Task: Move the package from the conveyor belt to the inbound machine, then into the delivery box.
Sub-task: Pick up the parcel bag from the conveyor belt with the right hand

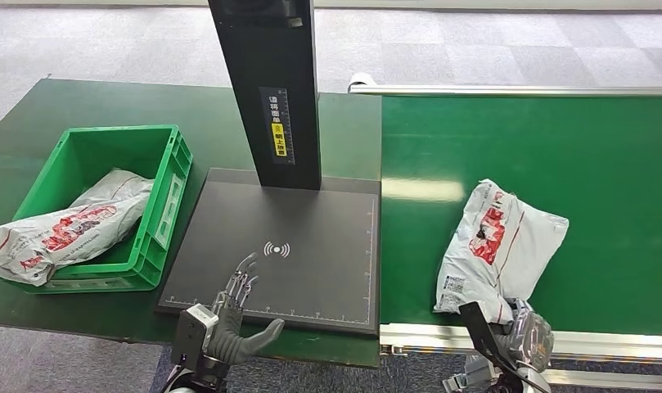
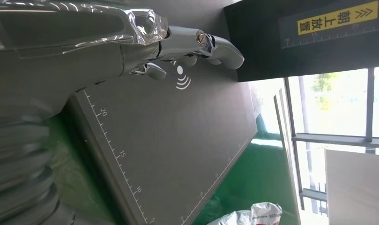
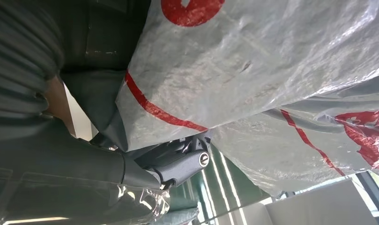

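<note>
A grey-white package (image 1: 499, 241) with red print lies on the green conveyor belt (image 1: 556, 147), close to its front rail. My right hand (image 1: 520, 336) is at the package's near end. In the right wrist view the package (image 3: 253, 61) lies across my hand, a finger shows below its edge, and the thumb is hidden behind it. My left hand (image 1: 237, 315) hovers open over the front edge of the black inbound machine plate (image 1: 311, 254), fingers spread and holding nothing. The left wrist view shows that hand (image 2: 178, 44) above the plate (image 2: 178, 140).
A green delivery box (image 1: 168, 213) stands left of the plate with another package (image 1: 65, 229) hanging over its front left corner. The machine's black column (image 1: 270, 82) rises at the plate's back. A metal rail (image 1: 556, 336) borders the belt's front.
</note>
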`<action>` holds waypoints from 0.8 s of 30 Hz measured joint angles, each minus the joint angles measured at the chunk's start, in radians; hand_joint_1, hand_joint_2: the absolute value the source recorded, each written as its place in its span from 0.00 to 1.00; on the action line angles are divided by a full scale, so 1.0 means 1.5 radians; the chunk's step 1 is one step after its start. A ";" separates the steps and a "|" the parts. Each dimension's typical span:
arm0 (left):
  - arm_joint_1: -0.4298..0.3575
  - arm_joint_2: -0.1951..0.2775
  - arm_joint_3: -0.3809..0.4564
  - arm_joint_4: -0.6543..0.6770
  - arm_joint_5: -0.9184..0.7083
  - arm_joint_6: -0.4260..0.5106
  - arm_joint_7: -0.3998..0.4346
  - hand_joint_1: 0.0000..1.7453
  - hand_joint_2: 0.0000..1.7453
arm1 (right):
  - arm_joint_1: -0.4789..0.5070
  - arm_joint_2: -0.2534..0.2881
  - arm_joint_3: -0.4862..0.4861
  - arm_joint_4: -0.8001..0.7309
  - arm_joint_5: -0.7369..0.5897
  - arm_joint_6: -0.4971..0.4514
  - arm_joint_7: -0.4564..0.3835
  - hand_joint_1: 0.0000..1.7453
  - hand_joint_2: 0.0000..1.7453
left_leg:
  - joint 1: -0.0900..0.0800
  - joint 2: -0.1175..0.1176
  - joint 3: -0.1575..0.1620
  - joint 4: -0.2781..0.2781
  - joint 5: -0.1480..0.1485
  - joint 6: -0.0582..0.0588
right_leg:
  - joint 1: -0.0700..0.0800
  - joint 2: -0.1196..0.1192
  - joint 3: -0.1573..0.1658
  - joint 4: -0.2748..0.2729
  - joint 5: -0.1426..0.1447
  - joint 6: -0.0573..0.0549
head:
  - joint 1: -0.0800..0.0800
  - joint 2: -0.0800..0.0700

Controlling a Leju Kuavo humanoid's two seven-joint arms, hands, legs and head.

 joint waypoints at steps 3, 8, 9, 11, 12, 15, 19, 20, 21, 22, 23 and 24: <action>0.000 0.000 0.001 0.000 0.000 0.000 0.000 0.00 1.00 | 0.000 0.001 0.000 0.000 0.000 0.000 0.000 1.00 1.00 | 0.000 0.000 0.000 0.000 0.000 0.000 | 0.000 0.000 0.000 0.000 0.000 0.000 | 0.000 0.000; 0.000 0.000 0.002 0.000 -0.001 0.000 0.000 0.00 1.00 | 0.017 0.012 0.001 -0.037 -0.058 0.023 -0.043 1.00 1.00 | 0.000 0.000 0.000 0.000 0.000 0.000 | 0.000 0.000 0.000 0.000 0.000 0.000 | 0.000 0.000; 0.000 0.000 0.003 0.000 -0.002 0.001 -0.001 0.00 1.00 | 0.030 0.019 0.003 -0.066 -0.079 0.034 -0.056 1.00 1.00 | 0.000 -0.001 0.000 0.000 0.000 0.000 | 0.000 -0.001 0.000 0.000 0.000 0.000 | 0.000 0.000; 0.001 0.000 0.004 -0.001 -0.005 0.004 -0.004 0.00 1.00 | 0.065 0.038 0.014 -0.153 -0.117 0.060 -0.072 1.00 1.00 | 0.000 -0.001 -0.001 0.000 0.000 0.000 | 0.000 -0.001 0.000 0.000 0.000 0.000 | 0.000 0.000; 0.001 0.000 0.006 -0.002 -0.007 0.006 -0.007 0.00 1.00 | 0.086 0.046 0.024 -0.209 -0.131 0.076 -0.074 1.00 1.00 | 0.000 -0.001 -0.001 0.000 0.000 0.000 | 0.000 -0.001 -0.001 0.000 0.000 0.000 | 0.000 0.000; 0.001 0.000 0.018 -0.007 -0.018 0.021 -0.022 0.00 1.00 | 0.151 0.061 0.082 -0.403 -0.185 0.148 -0.076 1.00 1.00 | 0.000 -0.001 -0.002 0.000 0.000 0.000 | 0.000 -0.001 -0.001 0.000 0.000 -0.001 | 0.000 0.000; -0.002 0.003 0.054 -0.019 -0.025 0.069 -0.055 0.00 1.00 | 0.191 0.057 0.211 -0.589 -0.286 0.314 -0.100 1.00 1.00 | 0.001 0.003 -0.003 -0.001 0.000 -0.001 | 0.001 0.002 -0.002 0.000 0.000 -0.001 | 0.000 0.000; -0.002 0.004 0.069 -0.026 -0.025 0.081 -0.065 0.00 1.00 | 0.190 0.055 0.253 -0.608 -0.313 0.361 -0.107 1.00 1.00 | 0.001 0.004 -0.002 -0.001 0.000 -0.001 | 0.001 0.003 -0.002 0.000 0.000 -0.001 | 0.000 0.000; -0.002 0.006 0.086 -0.034 -0.026 0.091 -0.072 0.00 1.00 | 0.186 0.054 0.297 -0.616 -0.337 0.399 -0.112 1.00 1.00 | 0.001 0.005 -0.002 -0.001 0.000 -0.001 | 0.001 0.004 -0.002 0.001 0.000 -0.001 | 0.000 0.000; -0.002 0.009 0.103 -0.043 -0.028 0.097 -0.078 0.00 1.00 | 0.179 0.054 0.340 -0.618 -0.360 0.429 -0.115 1.00 1.00 | 0.001 0.005 -0.001 -0.001 0.000 -0.001 | 0.002 0.003 -0.002 0.001 0.000 -0.001 | 0.000 0.000; -0.003 0.012 0.120 -0.053 -0.030 0.099 -0.082 0.00 1.00 | 0.170 0.055 0.381 -0.614 -0.383 0.452 -0.114 1.00 1.00 | 0.001 0.004 -0.001 -0.001 0.000 -0.001 | 0.002 0.003 -0.002 0.001 0.000 -0.001 | 0.000 0.000; -0.003 0.015 0.135 -0.061 -0.032 0.101 -0.084 0.00 1.00 | 0.159 0.056 0.415 -0.609 -0.403 0.468 -0.113 1.00 1.00 | 0.002 0.003 -0.001 -0.001 0.000 -0.001 | 0.002 0.002 -0.002 0.001 0.000 -0.002 | 0.000 0.000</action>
